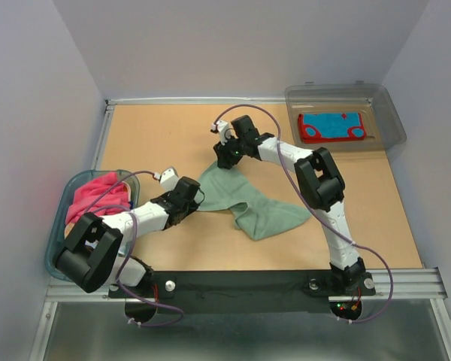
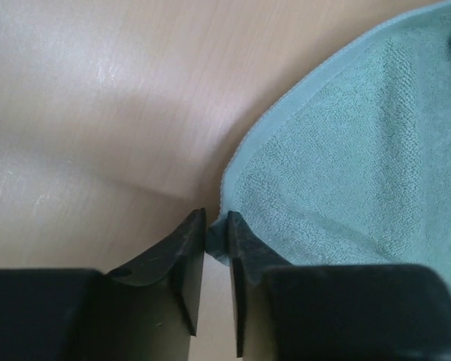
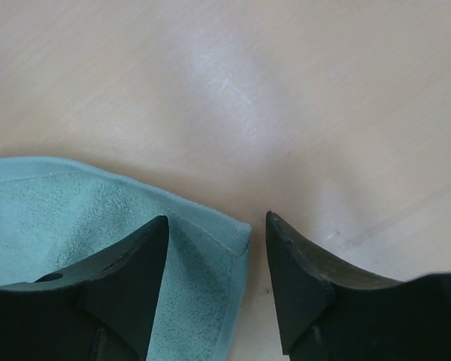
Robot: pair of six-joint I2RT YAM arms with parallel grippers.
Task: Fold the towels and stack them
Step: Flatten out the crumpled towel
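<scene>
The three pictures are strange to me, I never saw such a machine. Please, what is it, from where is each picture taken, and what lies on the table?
It is a robot with two jointed arms fixed at the near edge of a wooden table. The big picture looks down from above and behind them. The other two come from small cameras on the wrists, so the dark shapes at the bottom are each arm's own two fingers.

A teal towel lies crumpled in the middle. The left gripper is nearly shut, pinching that towel's hemmed edge. The right gripper is open, one finger over a corner of the same towel, holding nothing.

At the left stands a tub with a pink towel in it. At the far right a clear bin holds a towel that is blue with a red edge.
</scene>
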